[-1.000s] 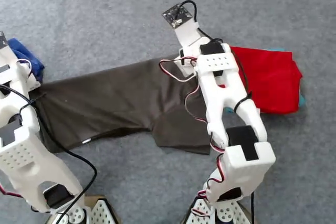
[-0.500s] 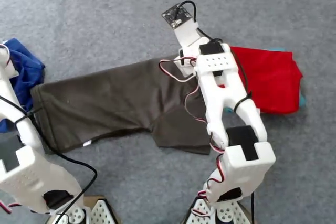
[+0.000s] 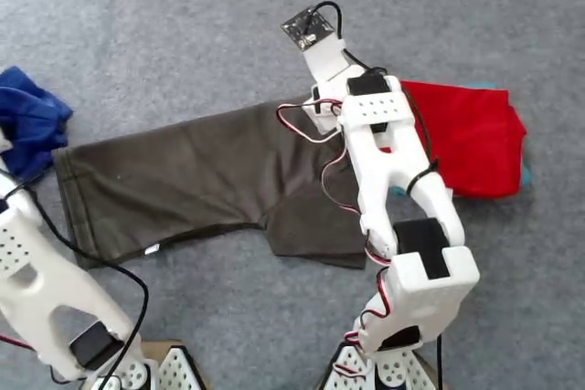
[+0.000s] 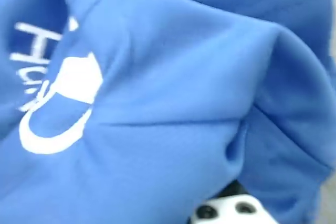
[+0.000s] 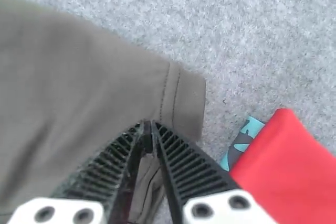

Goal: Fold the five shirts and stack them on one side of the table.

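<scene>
That teal cloth is mostly buried under the folded red shirt, and the right arm covers part of the brown shirt.

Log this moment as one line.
right end effector: shut and empty above dark brown fabric shirt | crumpled blue printed shirt: far left | folded red shirt: right, atop teal cloth

There were four shirts: one brown shirt, one red shirt, one blue shirt and, seemingly, one teal shirt; two arms.
</scene>
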